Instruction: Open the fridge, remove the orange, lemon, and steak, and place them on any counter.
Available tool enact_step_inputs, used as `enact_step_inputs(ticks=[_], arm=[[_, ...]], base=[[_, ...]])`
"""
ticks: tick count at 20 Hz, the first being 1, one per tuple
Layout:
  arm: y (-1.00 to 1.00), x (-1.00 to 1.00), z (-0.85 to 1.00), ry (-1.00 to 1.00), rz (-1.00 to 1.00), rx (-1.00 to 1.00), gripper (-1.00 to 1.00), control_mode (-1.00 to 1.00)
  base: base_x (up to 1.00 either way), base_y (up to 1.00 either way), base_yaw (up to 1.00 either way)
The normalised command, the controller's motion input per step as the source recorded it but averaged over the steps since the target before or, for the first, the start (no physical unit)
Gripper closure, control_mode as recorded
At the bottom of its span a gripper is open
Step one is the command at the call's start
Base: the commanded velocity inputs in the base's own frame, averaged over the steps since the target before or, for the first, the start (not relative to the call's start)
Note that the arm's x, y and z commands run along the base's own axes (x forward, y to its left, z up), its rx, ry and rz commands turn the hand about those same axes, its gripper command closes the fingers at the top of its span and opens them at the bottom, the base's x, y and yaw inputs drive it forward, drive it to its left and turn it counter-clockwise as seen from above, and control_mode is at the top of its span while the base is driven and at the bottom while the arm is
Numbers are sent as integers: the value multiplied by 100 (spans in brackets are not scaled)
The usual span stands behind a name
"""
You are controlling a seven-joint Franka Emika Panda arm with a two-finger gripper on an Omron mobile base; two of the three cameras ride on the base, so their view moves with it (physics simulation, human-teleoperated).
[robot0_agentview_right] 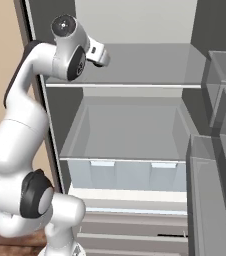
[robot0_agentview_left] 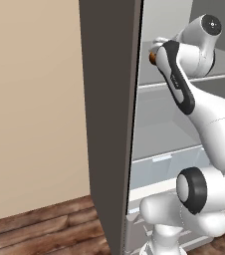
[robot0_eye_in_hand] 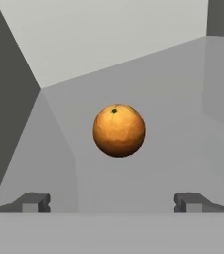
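We are holding our claw (robot0_eye_in_hand: 112,202) wide open and empty inside the tall grey stainless-steel fridge (robot0_agentview_right: 135,65), facing the small dark-orange round orange (robot0_eye_in_hand: 119,130) sitting apart on its pale grey shelf (robot0_eye_in_hand: 173,99).

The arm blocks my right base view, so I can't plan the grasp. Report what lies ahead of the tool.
Observer: A small round dark-orange fruit sits on the pale grey fridge shelf, straight ahead of the tool.
Operator: Give the tool's state.
Observer: Open; its dark fingertips stand wide apart, short of the fruit and not touching it.
Operator: Describe how the fruit lies.
Observer: In the hand view its stem dimple shows near the fruit's top.
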Motion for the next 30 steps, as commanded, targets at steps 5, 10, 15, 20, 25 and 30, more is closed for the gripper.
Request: enact_step_inputs(ticks=[5, 10, 15, 20, 25, 30], arm=[[0, 24, -2, 4, 0, 0, -100, -100], [-1, 21, 0, 2, 0, 0, -100, -100], [0, 28, -10, 0, 0, 0, -100, -100], [-2, 27, -12, 0, 0, 0, -100, -100], [-2, 24, -5, 0, 0, 0, -100, -100], [-5, 20, -1, 1, 0, 0, -100, -100]], base=[[0, 0, 0], [0, 0, 0], [0, 0, 0], [0, 0, 0], [0, 0, 0], [0, 0, 0]])
